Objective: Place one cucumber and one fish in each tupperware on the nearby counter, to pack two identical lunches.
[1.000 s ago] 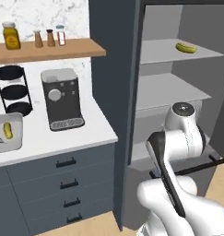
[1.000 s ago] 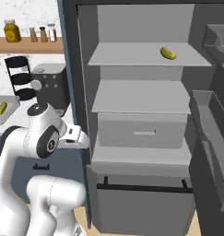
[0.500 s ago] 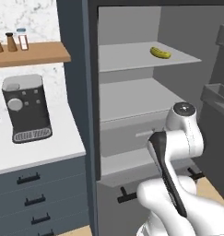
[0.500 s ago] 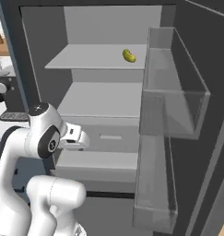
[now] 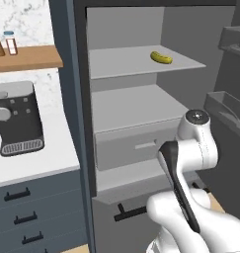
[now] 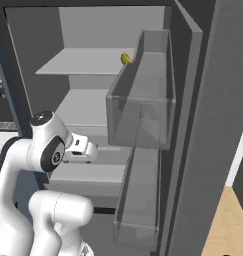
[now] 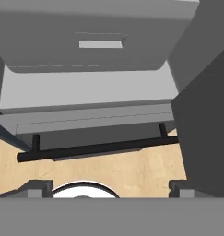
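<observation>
A yellow-green cucumber (image 5: 161,58) lies on the top shelf of the open grey cabinet, and in the right base view the cucumber (image 6: 125,58) peeks out behind a door bin. My gripper (image 7: 111,189) is open with nothing between its fingertips (image 7: 39,186). It hangs low in front of the cabinet and faces the bottom drawer and the floor, well below the cucumber. The white counter (image 5: 47,158) is at the left. The fish and the tupperware are out of view.
A black coffee machine (image 5: 18,118) stands on the counter under a wooden shelf (image 5: 27,58) with spice jars. Clear door bins (image 6: 143,100) jut out at the right. A grey inner drawer (image 5: 136,146) and a black drawer handle (image 7: 99,148) lie ahead.
The base has driven to the right, so both base views have slid from the counter to the open cabinet. The tray on the counter has left the picture. The gripper stays open.
</observation>
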